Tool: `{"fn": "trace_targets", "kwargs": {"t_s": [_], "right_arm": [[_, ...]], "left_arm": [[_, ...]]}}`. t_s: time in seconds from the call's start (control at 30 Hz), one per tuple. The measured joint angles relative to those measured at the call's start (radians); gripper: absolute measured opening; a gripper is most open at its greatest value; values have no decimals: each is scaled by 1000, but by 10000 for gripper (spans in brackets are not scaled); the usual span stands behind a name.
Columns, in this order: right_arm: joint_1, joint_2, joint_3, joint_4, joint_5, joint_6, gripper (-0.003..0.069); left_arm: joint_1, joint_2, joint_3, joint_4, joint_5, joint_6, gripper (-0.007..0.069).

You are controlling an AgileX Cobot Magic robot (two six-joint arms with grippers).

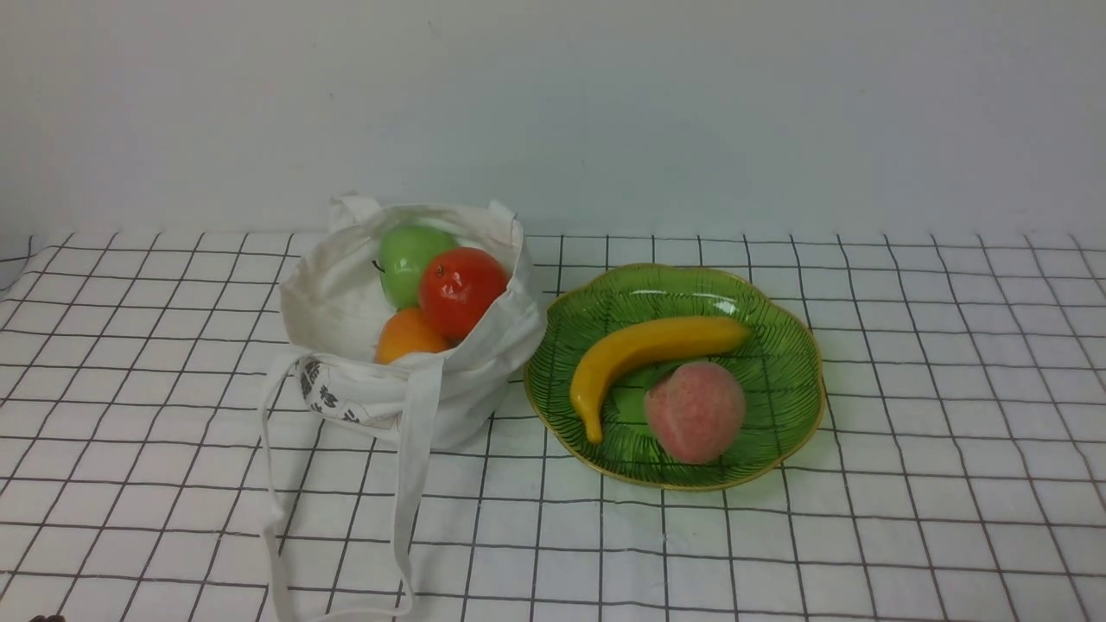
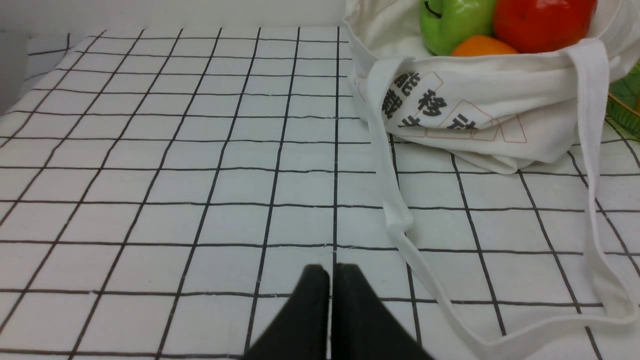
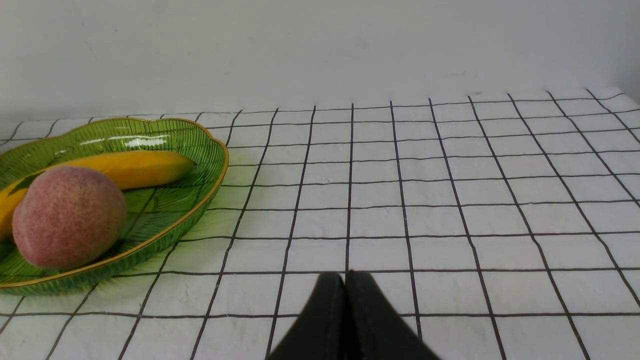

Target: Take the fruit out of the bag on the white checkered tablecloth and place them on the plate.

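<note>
The white bag [image 1: 389, 389] stands open on the checkered tablecloth [image 1: 950, 389], left of the plate. In it lie a green apple [image 1: 406, 255], a glossy red fruit [image 1: 462, 289] and an orange fruit [image 1: 406, 337]; these also show in the left wrist view: green apple [image 2: 452, 22], red fruit [image 2: 542, 22], orange fruit [image 2: 482, 46]. The green plate [image 1: 778, 345] holds a pink peach [image 1: 696, 410] and a yellow banana [image 1: 648, 345]. My left gripper [image 2: 331, 272] is shut and empty, low over the cloth, well short of the bag [image 2: 475, 110]. My right gripper [image 3: 345, 280] is shut and empty, to the side of the plate [image 3: 200, 200]. Neither arm shows in the front view.
The bag's long straps trail toward the table's front [image 1: 406, 484] and lie looped on the cloth near my left gripper [image 2: 400, 220]. A plain white wall [image 1: 605, 104] stands behind the table.
</note>
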Motion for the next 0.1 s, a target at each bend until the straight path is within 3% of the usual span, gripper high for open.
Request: {"fn": "trace_targets", "kwargs": {"t_s": [0.1], "right_arm": [[0, 0, 0, 0, 0, 0, -14]], "left_arm": [[0, 0, 0, 0, 0, 0, -8]]}}
